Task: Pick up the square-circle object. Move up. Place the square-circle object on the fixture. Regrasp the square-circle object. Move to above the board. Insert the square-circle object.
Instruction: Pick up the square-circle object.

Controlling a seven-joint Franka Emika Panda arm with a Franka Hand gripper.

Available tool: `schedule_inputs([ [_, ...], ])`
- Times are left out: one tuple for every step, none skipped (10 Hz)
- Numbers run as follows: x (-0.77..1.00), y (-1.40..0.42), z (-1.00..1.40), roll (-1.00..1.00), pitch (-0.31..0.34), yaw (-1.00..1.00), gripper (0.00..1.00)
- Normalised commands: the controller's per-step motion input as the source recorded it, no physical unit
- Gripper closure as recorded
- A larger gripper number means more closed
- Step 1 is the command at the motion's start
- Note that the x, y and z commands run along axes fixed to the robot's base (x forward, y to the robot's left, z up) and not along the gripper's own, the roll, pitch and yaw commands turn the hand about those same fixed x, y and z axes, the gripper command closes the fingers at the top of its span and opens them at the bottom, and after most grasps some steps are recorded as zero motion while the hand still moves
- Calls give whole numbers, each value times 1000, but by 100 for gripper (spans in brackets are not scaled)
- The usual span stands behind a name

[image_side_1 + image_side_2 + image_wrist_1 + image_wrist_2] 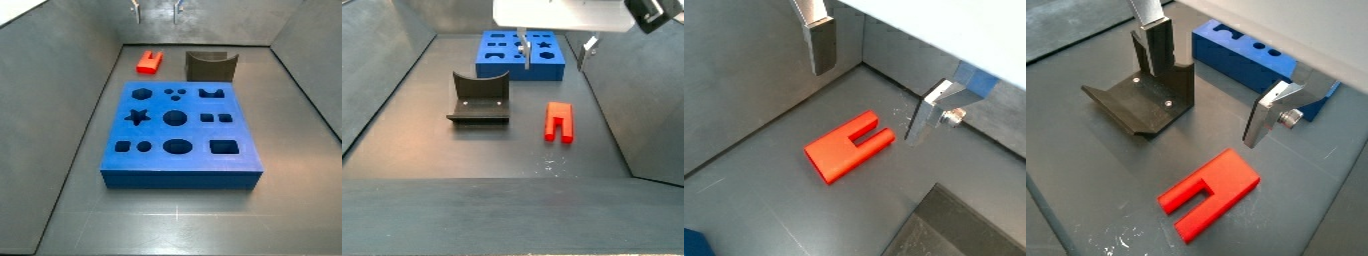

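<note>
The square-circle object [851, 147] is a small red block with two prongs. It lies flat on the grey floor, seen in both wrist views [1209, 193] and both side views [148, 61] [559, 121]. My gripper [871, 100] hangs open well above it, with nothing between the fingers [1271, 115]. In a side view the gripper [158, 8] shows at the far end of the bin. The fixture [1146, 100] [211, 65] stands beside the red block, apart from it. The blue board [181, 135] [520, 55] lies flat with its cut-outs facing up.
Grey walls [80, 70] enclose the floor on all sides. The picture's top edge cuts off the gripper's upper part in a side view. The board [1253, 60] sits just beyond the fixture.
</note>
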Motion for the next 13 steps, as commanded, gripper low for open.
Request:
schedule_inputs([
  [0,0,-326,-10,-183,-106,0],
  [-6,0,-360,0,-207,-140,0],
  [-37,0,-377,0,-200,-126,0],
  [-77,0,-329,0,-201,-166,0],
  [-86,0,-306,-7,-211,-191,0],
  [-63,0,-280,-20,-214,-180,0],
  [-26,0,-263,-30,-220,-177,0],
  [-46,0,-246,-50,-250,-183,0],
  [-34,0,-237,-63,-269,-149,0],
  [-9,0,-251,-56,-240,-134,0],
  [0,0,-269,-39,-221,-97,0],
  [0,0,-306,-13,-206,-66,0],
  [-3,0,-306,-14,-210,-66,0],
])
